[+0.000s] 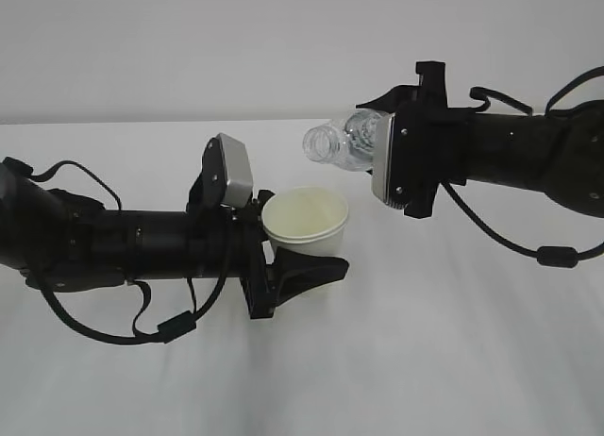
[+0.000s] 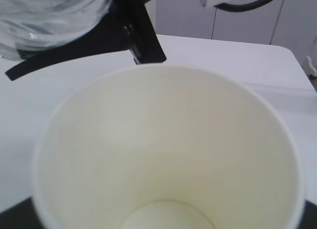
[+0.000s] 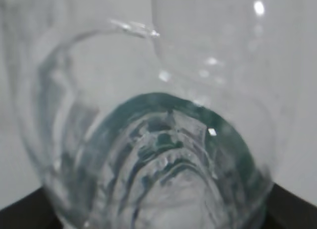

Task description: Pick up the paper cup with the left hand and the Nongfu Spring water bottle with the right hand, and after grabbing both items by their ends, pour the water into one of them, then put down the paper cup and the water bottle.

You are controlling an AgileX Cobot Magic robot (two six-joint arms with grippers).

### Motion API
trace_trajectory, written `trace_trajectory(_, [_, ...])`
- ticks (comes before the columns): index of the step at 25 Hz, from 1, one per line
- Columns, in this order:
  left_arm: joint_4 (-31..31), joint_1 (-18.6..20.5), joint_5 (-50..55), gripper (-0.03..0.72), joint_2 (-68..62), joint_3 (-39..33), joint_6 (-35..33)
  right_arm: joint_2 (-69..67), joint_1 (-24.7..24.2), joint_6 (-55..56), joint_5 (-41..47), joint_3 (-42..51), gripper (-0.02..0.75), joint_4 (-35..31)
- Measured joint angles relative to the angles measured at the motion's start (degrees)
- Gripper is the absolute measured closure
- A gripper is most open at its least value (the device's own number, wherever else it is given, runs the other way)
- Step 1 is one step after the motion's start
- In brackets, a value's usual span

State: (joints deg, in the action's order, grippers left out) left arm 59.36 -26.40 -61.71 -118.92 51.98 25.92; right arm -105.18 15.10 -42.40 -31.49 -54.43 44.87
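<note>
We see the left hand (image 1: 300, 257) clamped on the paper cup (image 1: 307, 221), held upright above the bench (image 1: 425, 360). The right hand (image 1: 392, 148) grips the Nongfu Spring water bottle (image 1: 342, 142) sideways, its open mouth just above the cup's rim.

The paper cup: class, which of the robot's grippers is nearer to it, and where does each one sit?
Left. The left gripper holds the paper cup off the table. The right gripper is apart, up and to the right in the exterior view, gripping the tilted water bottle.
</note>
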Motion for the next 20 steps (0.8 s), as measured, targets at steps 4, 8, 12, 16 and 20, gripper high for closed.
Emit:
trace_trajectory(4, [-1.0, 0.0, 1.2, 0.183, 0.0, 0.0, -0.5, 0.0, 0.0, -1.8, -0.5, 0.0, 0.246, -0.9])
trace_trajectory(8, [-1.8, 0.0, 1.4, 0.184, 0.0, 0.0, -1.3, 0.0, 0.0, -3.6, -0.5, 0.0, 0.246, -2.4])
trace_trajectory(12, [-2.3, 0.0, 1.7, 0.185, 0.0, 0.0, -1.6, 0.0, 0.0, -5.1, -0.5, 0.0, 0.246, -2.8])
trace_trajectory(16, [-2.3, 0.0, 1.5, 0.185, 0.0, 0.0, -1.7, 0.0, 0.0, -6.3, -0.5, 0.0, 0.246, -2.9])
trace_trajectory(20, [-2.4, 0.0, 1.2, 0.185, 0.0, 0.0, -1.7, 0.0, 0.0, -8.9, -0.5, 0.0, 0.246, -4.5])
